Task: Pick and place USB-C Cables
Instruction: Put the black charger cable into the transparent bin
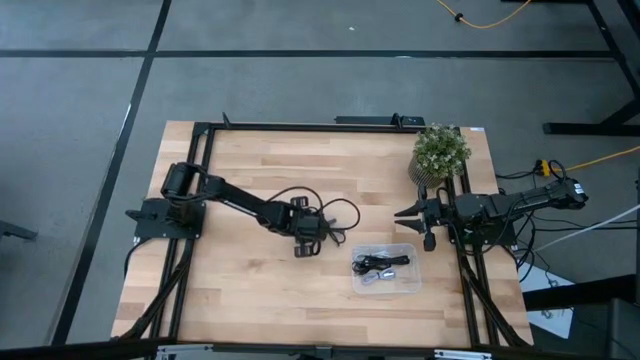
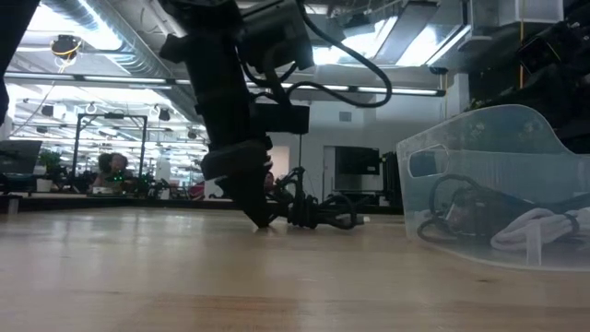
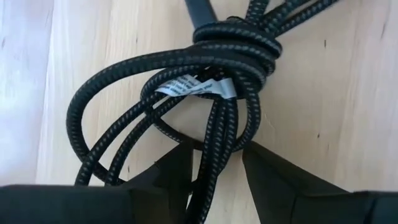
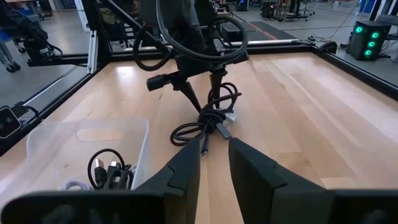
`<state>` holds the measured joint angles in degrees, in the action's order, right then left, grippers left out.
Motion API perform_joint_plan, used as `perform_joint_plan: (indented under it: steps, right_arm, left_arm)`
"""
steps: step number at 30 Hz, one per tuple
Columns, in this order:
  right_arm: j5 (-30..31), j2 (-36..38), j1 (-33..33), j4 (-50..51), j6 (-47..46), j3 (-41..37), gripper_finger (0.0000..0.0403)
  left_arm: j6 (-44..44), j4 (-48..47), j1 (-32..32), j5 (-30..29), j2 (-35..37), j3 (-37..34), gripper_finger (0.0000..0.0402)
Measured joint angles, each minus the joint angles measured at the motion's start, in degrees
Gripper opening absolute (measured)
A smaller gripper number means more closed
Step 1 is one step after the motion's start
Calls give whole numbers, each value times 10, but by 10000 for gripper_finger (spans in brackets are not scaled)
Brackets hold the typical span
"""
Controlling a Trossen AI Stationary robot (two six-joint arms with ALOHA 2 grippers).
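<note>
From my station I see a black braided USB-C cable (image 3: 217, 93) lying on the wooden table (image 1: 240, 290) near its middle, coiled in loose loops and cinched by a few wraps of its own cord, with a small white label tucked under the wraps. My left gripper (image 1: 307, 243) is down on it: in the left wrist view several strands of the bundle run straight between the two dark fingers (image 3: 273, 174), which stand a narrow gap apart on either side of the cord, and I cannot tell whether they are actually pressing on it. In the low view the fingertips reach down to the tabletop at the near edge of the bundle (image 2: 318, 212), with the rest of the coil lying just beyond them. In the right wrist view one end of the cable trails out flat on the wood toward the right arm. Just beside this, toward the right arm, sits a clear plastic bin (image 1: 408, 285) with more cables (image 1: 378, 266) inside, mostly black with a pale one (image 2: 539, 226) among them. My right gripper (image 1: 412, 212) waits at the right edge of the table, off the surface, with its fingers a small way apart and nothing between them, near a small potted plant (image 1: 440, 152).
</note>
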<state>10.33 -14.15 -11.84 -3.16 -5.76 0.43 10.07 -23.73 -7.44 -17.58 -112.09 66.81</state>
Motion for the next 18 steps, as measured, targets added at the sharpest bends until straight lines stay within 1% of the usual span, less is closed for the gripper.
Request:
perform_joint_plan:
  steps: [3, 5, 7, 8, 13, 16, 18]
  right_arm:
    - [0, 0, 0, 0, 0, 0, 90]
    - [0, 0, 0, 0, 0, 0, 90]
    - [0, 0, 0, 0, 0, 0, 90]
    - [0, 0, 0, 0, 0, 0, 90]
    - [0, 0, 0, 0, 0, 0, 90]
    - [0, 0, 0, 0, 0, 0, 90]
    - [0, -1, 0, 0, -1, 0, 90]
  left_arm:
    - [43, 1, -2, -2, 0, 0, 115]
    - [75, 2, -7, -1, -1, -1, 81]
    - [96, 4, -13, -5, -2, -1, 33]
    - [105, 5, -16, -6, -2, -1, 20]
    - [131, -15, -35, -32, 2, 15, 7]
    - [134, -51, -45, -49, 15, 53, 5]
    - [134, -93, -52, -83, 31, 92, 4]
